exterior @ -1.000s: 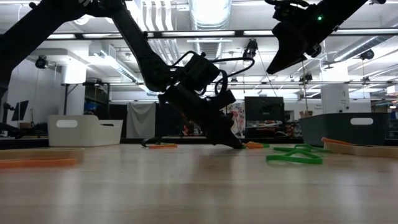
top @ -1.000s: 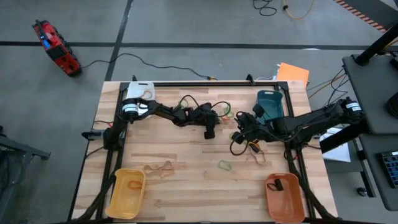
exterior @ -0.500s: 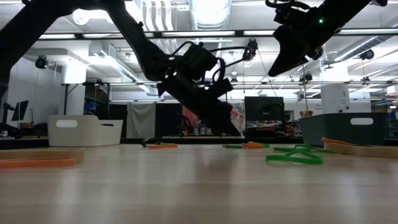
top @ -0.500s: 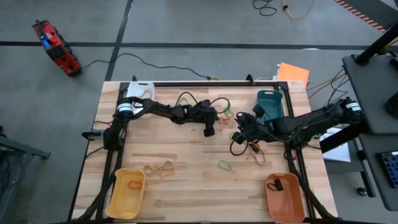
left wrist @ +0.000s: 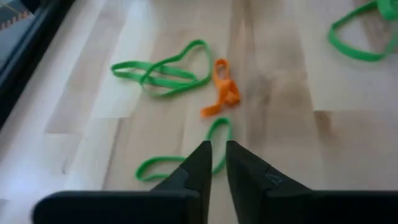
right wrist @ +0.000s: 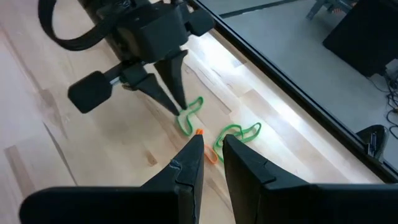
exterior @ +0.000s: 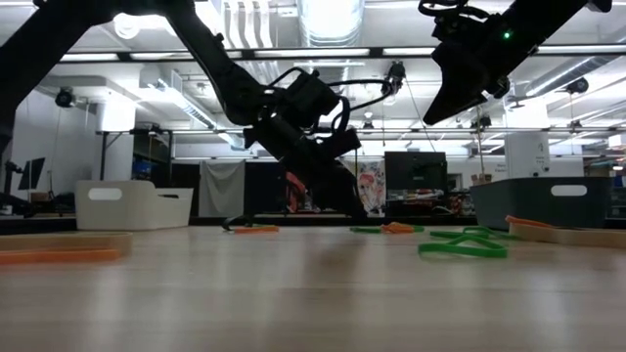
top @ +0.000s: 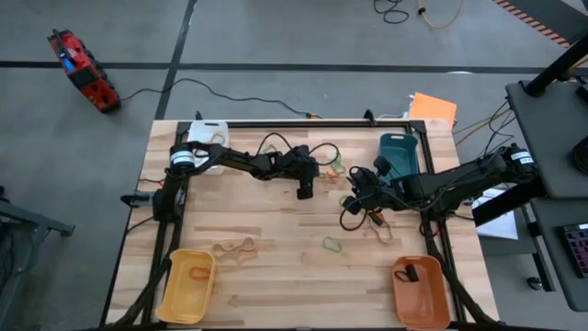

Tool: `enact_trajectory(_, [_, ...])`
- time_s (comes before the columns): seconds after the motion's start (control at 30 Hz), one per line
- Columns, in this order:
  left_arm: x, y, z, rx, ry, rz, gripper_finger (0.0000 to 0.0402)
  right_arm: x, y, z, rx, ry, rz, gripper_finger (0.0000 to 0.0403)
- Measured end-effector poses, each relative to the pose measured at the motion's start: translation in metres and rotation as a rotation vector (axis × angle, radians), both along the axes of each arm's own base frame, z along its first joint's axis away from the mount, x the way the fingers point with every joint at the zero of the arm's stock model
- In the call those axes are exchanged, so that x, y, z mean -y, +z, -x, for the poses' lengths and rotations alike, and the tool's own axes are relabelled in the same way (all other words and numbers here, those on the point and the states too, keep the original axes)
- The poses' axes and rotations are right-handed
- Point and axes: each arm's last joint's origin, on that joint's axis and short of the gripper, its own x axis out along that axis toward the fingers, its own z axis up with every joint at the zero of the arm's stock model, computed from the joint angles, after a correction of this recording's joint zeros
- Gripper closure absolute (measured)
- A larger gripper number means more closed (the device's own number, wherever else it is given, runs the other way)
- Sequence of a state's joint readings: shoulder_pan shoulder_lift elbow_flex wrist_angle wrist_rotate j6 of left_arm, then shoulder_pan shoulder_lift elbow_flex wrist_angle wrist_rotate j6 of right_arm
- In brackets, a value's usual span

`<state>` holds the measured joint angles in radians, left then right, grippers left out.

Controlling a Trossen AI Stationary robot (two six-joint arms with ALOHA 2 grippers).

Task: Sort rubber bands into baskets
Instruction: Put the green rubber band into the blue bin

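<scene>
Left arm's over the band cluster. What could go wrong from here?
1. The left gripper and right gripper hang close together over the same cluster; if either advances, it could clip the other.
2. The orange band touches a green band there, so one pinch may lift two colours at once.

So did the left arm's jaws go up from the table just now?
Yes. In the low view the left gripper was tip-down on the table a second ago; now it hangs above it, lifted away from the orange band.
</scene>
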<state>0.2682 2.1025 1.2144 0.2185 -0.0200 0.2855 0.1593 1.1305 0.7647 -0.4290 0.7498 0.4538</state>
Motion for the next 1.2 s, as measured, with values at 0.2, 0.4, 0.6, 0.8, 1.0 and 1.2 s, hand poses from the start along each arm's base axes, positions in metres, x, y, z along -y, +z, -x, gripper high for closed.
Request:
enact_trajectory(0.2, [-0.0010, -0.0012, -0.0005, 0.004, 0.007, -0.007, 0.0312, -0.0001, -0.0001, 0.0000, 0.000, 0.000, 0.000, 0.0351])
enact_trajectory(0.4, [-0.0011, -0.0017, -0.0001, 0.016, 0.055, 0.054, 0.0289, -0.0006, -0.0001, 0.0001, 0.002, 0.001, -0.003, 0.0351])
enact_trajectory(0.6, [-0.0006, -0.0019, 0.0000, 0.041, 0.131, 0.151, 0.0287, -0.0006, -0.0001, 0.0001, 0.003, 0.000, -0.005, 0.0351])
enact_trajectory(0.8, [-0.0003, -0.0017, -0.0003, 0.061, 0.172, 0.202, 0.0287, -0.0006, -0.0001, 0.0001, 0.003, 0.000, -0.005, 0.0351])
enact_trajectory(1.0, [-0.0008, -0.0005, -0.0011, 0.087, 0.206, 0.241, 0.0287, -0.0006, -0.0002, 0.0001, 0.003, 0.000, -0.005, 0.0351])
enact_trajectory(1.2, [-0.0004, -0.0080, -0.0028, 0.101, 0.265, 0.314, 0.0287, -0.0008, -0.0004, 0.0001, 0.003, 0.004, -0.015, 0.0351])
